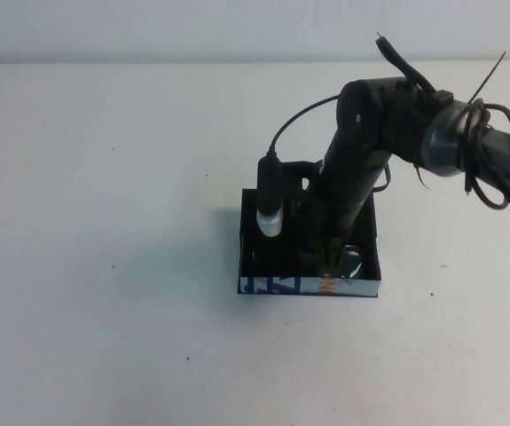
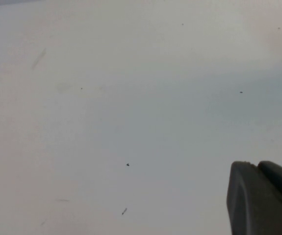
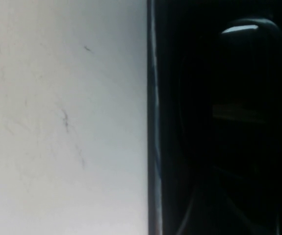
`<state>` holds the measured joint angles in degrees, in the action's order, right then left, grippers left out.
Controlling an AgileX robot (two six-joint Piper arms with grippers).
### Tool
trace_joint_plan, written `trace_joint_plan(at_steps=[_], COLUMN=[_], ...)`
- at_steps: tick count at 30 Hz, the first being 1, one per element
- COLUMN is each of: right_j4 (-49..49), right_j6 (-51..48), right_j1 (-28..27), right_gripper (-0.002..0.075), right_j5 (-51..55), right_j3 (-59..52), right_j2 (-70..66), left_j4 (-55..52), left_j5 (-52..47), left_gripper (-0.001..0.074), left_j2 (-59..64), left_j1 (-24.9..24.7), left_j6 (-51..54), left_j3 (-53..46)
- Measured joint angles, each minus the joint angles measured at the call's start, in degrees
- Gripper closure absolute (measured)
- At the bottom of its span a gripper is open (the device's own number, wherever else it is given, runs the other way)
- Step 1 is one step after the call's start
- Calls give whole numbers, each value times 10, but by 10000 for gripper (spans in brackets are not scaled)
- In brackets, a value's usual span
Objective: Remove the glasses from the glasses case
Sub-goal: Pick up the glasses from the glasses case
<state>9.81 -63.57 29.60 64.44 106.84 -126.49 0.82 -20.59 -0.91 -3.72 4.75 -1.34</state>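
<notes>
Reaching down into the glasses case [image 1: 277, 286], the right gripper [image 1: 330, 257] is lowered inside its walls, presumably to grasp the glasses [image 1: 352, 262], of which one lens shows against the printed front wall. Whether that gripper is wide, narrow or holding cannot be told. The left gripper [image 2: 263, 198] hangs over bare tabletop [image 1: 104, 222], away from the case, closed and empty.

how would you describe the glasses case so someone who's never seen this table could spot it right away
On the white table, look under the right arm reaching in from the right; its right gripper dips into a shallow black box. That box is the glasses case, marked by a white near wall with blue and orange print. The left gripper hovers over bare table elsewhere.
</notes>
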Motion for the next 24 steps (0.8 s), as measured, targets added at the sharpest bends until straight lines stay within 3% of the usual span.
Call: trace_joint_plan(at_steps=[7,14,19,24], right_j4=[4,5,1,0], right_j6=[0,2,28,120], right_j1=[0,-3,-20,-51], right_gripper=[470,674,675,675], right_j5=[0,15,48,56], right_j3=[0,0,14,22], right_j2=[-6,10,53,113], left_j4=[0,0,0,0], left_j5=[0,0,0,0], left_gripper=[739,739,740,739], left_j2=[0,0,0,0], left_j1=[0,0,0,0], left_j6=[0,0,0,0], left_j3=[0,0,0,0])
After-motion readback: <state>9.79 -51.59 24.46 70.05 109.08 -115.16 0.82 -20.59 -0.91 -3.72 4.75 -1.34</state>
